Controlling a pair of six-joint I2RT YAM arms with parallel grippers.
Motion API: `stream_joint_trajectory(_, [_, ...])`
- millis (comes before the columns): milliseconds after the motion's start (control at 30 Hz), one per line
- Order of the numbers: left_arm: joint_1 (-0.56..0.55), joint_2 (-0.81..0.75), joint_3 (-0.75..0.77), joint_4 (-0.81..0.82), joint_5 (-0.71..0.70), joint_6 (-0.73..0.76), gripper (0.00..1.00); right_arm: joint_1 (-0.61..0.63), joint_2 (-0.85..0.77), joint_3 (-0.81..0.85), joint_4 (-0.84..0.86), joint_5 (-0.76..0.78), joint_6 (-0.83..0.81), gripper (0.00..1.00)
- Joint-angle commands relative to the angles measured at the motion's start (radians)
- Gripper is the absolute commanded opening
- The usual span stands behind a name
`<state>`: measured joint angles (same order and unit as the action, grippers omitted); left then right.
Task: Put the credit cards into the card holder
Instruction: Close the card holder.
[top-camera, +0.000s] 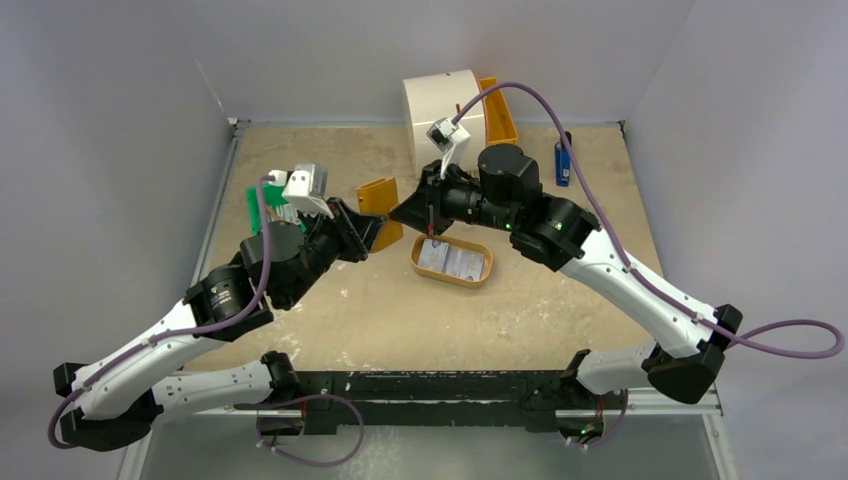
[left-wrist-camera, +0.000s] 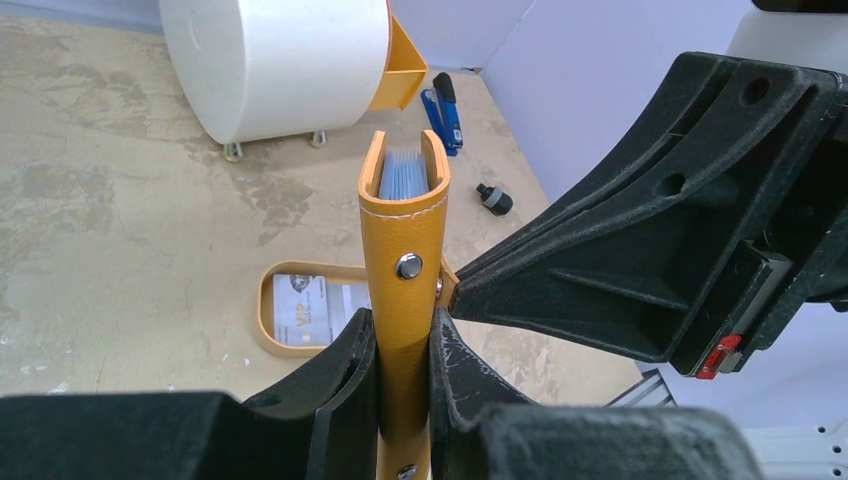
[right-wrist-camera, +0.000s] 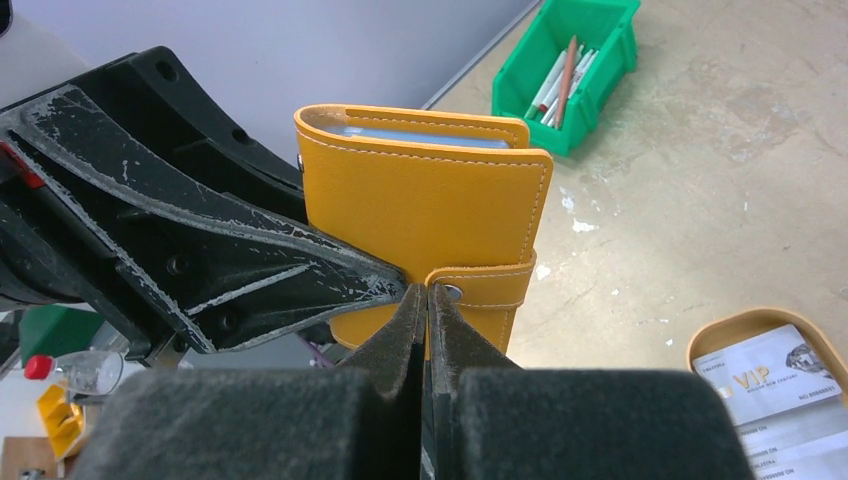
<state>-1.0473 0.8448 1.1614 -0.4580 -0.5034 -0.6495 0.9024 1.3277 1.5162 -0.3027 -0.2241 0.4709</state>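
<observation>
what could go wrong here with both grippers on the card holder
The right gripper pinches only the thin snap strap; a pull could slip off it or drag the card holder out of the left gripper.
The left gripper clamps only one edge of the holder, so it may twist.
Both grippers are busy, so the VIP cards in the oval tray cannot be picked up.

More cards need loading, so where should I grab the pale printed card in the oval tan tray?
Probably a long edge, from straight above: the pale printed card lies flat in the oval tan tray, whose raised rim blocks a sideways approach; its rounded ends leave gaps.
</observation>
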Motion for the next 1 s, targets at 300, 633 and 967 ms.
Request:
stream_joint_trajectory(300, [-0.005, -0.015, 0.019, 0.155, 0.276, 0.005, 0.0, 0.0, 0.006, 0.035, 0.066, -0.037, 0.004, 0.0])
stream_joint_trajectory(633, [-0.005, -0.056, 0.009, 0.219, 0.362, -0.013, 0.0, -0.012, -0.004, 0.015, 0.073, -0.035, 0.011, 0.0])
stream_joint_trajectory(967, [-0.005, -0.106, -0.012, 0.261, 0.355, -0.036, 0.0, -0.023, -0.022, -0.019, 0.125, -0.083, 0.026, 0.0])
